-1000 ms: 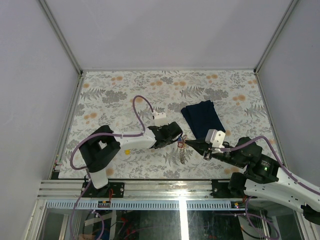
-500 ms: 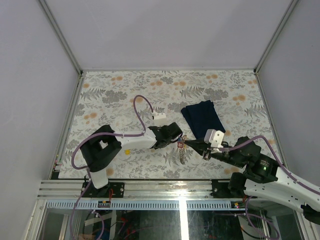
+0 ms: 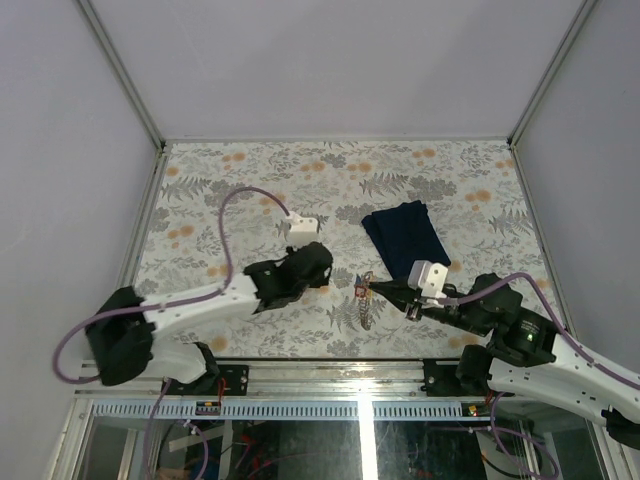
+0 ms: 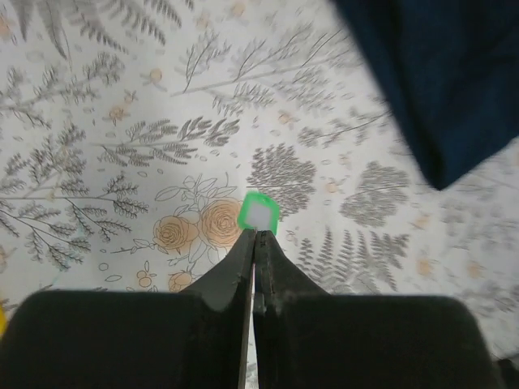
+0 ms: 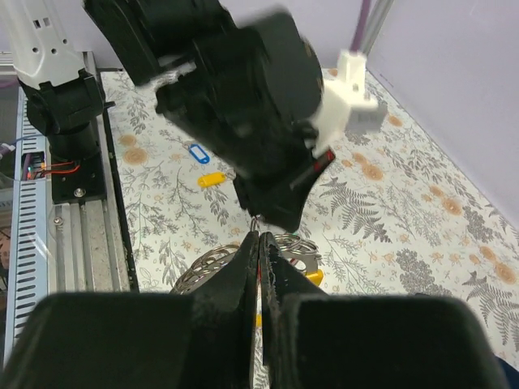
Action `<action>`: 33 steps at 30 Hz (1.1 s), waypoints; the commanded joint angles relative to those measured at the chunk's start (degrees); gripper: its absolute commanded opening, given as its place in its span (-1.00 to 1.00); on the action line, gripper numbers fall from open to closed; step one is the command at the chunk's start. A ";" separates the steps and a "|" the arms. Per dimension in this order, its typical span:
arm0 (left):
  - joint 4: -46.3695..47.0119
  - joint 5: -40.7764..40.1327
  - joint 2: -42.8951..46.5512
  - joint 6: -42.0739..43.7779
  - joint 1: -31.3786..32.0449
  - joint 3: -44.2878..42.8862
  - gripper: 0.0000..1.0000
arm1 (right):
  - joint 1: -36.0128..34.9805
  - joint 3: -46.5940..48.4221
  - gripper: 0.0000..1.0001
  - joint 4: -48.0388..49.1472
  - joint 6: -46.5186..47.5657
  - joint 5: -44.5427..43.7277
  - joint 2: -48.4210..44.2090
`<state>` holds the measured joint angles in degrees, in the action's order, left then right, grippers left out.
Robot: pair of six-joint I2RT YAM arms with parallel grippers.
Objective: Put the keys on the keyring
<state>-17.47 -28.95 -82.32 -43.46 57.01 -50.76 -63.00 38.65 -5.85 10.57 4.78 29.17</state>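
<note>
Left pincer [image 4: 255,240] is pinching shut on the likely light, slippery key [image 4: 259,214], its tag protruding. Right pincer [image 5: 259,243] is clamping closed on the stiff keyring [image 5: 199,274] by its rim.

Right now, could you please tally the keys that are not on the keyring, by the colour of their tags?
green-tagged key: 1
blue-tagged key: 1
yellow-tagged key: 1
Total: 3 keys, all apart from the keyring.

The left pincer [image 3: 325,272] has drawn back leftward from the keyring [image 3: 366,308], seemingly carrying a green-tagged key [image 4: 259,213].
</note>
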 commanded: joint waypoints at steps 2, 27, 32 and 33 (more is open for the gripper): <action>5.93 2.42 15.63 8.82 -0.32 3.55 -1.00 | -0.28 2.60 -1.00 3.25 2.62 0.96 -1.85; -2.20 57.33 32.78 62.44 -0.32 -14.45 -1.00 | -0.30 10.00 -1.00 15.16 -0.01 31.88 6.42; -1.19 63.74 33.84 72.10 -0.27 -15.42 -1.00 | -0.31 9.83 -1.00 16.22 -0.63 32.36 5.89; -0.40 64.78 34.18 73.30 -0.32 -15.39 -1.00 | -0.34 9.65 -1.00 16.86 -0.94 32.51 5.78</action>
<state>-18.81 27.57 -49.52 19.25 56.84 -64.05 -63.00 45.69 3.99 11.49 34.52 35.77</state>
